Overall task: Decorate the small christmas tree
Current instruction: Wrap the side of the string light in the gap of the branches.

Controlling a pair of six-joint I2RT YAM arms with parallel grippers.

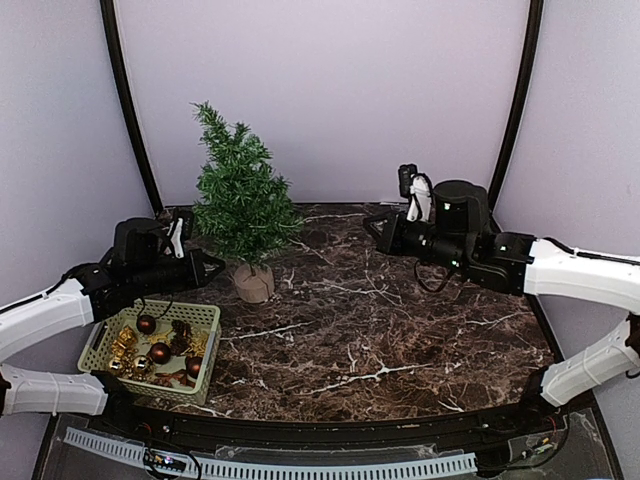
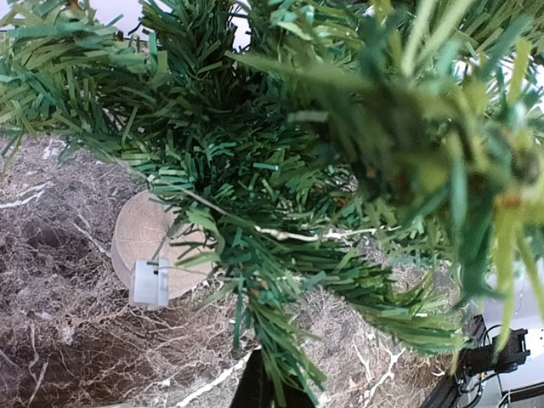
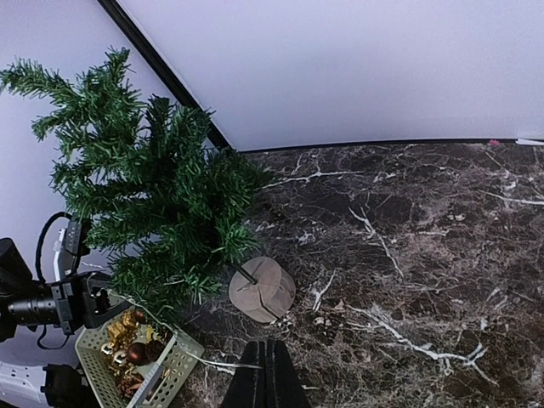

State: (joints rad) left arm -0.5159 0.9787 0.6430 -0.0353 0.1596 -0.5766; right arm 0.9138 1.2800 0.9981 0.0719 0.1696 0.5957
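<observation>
Small christmas tree (image 2: 255, 170) needles crowd right up against my left gripper (image 2: 255, 387), whose jaws are pressed together at the bottom of the wrist view. I see nothing pinched between them, though the branches hide most of the tips. From above, this left gripper (image 1: 210, 266) sits at the tree's lower skirt, just beside the trunk side facing my left arm, so the tree lies straight ahead of it with its long axis upright. My right gripper (image 3: 266, 374) is also clamped shut and empty, well apart across the tabletop (image 1: 400, 320), so the left arm is clearly the nearer one.

Outward from there, the branches are bristly, flat-cut green strips on wire stems. Below them stands the round tan wooden base (image 2: 140, 234). A small white plastic block (image 2: 150, 283) hangs by it on a thin wire, perhaps part of a light string. Near my left arm sits a pale green slotted basket (image 1: 205, 365) holding glossy dark-red balls (image 1: 159, 352) and gold trinkets (image 1: 125, 345). The dark tabletop is marbled with white veins.
</observation>
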